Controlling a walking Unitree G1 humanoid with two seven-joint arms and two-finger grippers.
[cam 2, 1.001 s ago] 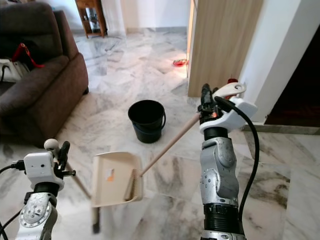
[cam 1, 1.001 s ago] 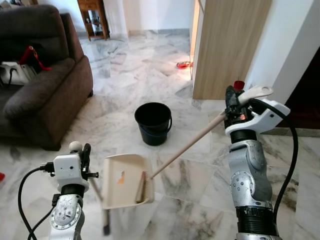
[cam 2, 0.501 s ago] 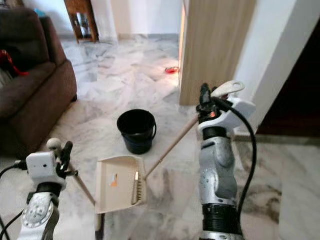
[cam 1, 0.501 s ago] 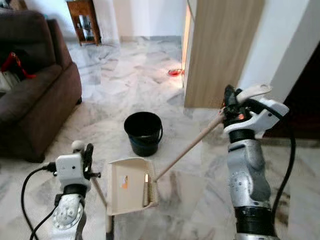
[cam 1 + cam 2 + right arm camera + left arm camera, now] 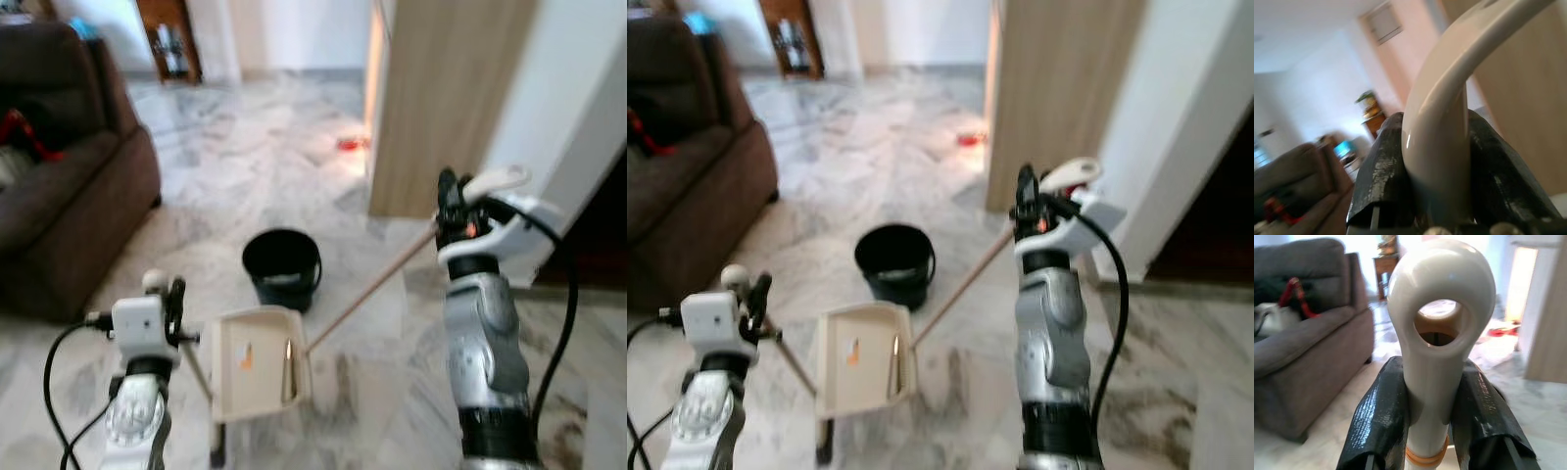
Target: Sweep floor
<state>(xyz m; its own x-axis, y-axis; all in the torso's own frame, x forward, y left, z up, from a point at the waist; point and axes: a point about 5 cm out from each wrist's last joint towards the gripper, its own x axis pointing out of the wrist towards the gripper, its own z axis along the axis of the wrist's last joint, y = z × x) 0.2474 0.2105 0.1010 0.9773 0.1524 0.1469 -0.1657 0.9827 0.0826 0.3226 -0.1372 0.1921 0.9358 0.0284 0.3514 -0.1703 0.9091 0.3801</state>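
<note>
- While the left gripper (image 5: 1432, 431) stands low on the robot's left, its jaws are clamped on the cream top of the dustpan handle (image 5: 1437, 333), one black finger (image 5: 1378, 421) on each side below the hanging loop.
- From those jaws the handle slants down to the dustpan (image 5: 257, 362), a beige tray held just beside and below them off the marble floor (image 5: 245, 166).
- Up on the right, the right gripper (image 5: 1435, 166) has its jaws closed round the pale curved grip of the broom (image 5: 367, 294).
- Its wooden stick runs down from those jaws to the pan, where the brush head lies across the tray.
- Just beyond the pan, between the two grippers, stands a black bucket (image 5: 282, 266).
- Well off past the left jaws is a brown sofa (image 5: 69, 196); behind the right jaws is a wooden panel (image 5: 446, 98).
</note>
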